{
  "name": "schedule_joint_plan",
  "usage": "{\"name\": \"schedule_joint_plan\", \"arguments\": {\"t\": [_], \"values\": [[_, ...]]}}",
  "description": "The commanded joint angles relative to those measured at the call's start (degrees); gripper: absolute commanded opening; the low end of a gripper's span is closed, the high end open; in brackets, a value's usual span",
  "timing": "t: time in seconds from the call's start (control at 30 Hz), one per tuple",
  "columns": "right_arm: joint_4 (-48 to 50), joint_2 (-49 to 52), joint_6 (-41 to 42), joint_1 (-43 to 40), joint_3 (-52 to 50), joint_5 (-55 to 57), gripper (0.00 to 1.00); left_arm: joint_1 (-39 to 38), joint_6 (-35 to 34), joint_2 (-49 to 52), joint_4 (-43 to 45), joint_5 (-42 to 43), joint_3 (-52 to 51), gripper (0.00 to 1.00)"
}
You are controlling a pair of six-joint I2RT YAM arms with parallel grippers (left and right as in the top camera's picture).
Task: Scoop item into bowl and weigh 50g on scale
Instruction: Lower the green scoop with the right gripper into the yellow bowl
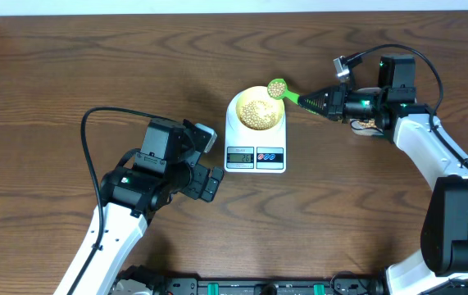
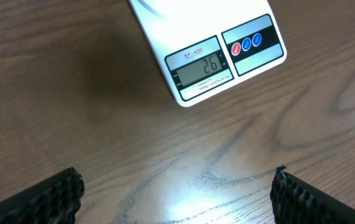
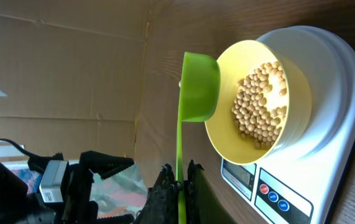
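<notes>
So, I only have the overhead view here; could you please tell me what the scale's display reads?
Observer: In the left wrist view the scale shows 26.
Operator: Thank you. And how is the grip on the right side?
Observer: The right wrist view shows the right gripper shut on the handle of the green scoop.
Operator: Good. How full is it getting?
Observer: The beans cover the bottom of the bowl and lie well below its rim.
</notes>
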Motion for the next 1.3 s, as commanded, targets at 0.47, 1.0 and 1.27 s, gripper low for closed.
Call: {"name": "schedule_joint_plan", "arguments": {"t": [0.47,1.0,1.27], "values": [[0.2,-1.1,-0.9,2.5,0.9,1.4,0.01,0.2,-0.2,0.1,0.0,-0.4,0.0,0.98],[0.2,-1.1,-3.5,4.7,0.9,3.6,0.01,0.2,-0.3,0.1,0.0,-0.4,0.0,0.98],[2.4,-1.1,-7.1,6.0,0.9,7.6,0.01,0.2,-0.3,0.1,0.0,-0.4,0.0,0.98]]}}
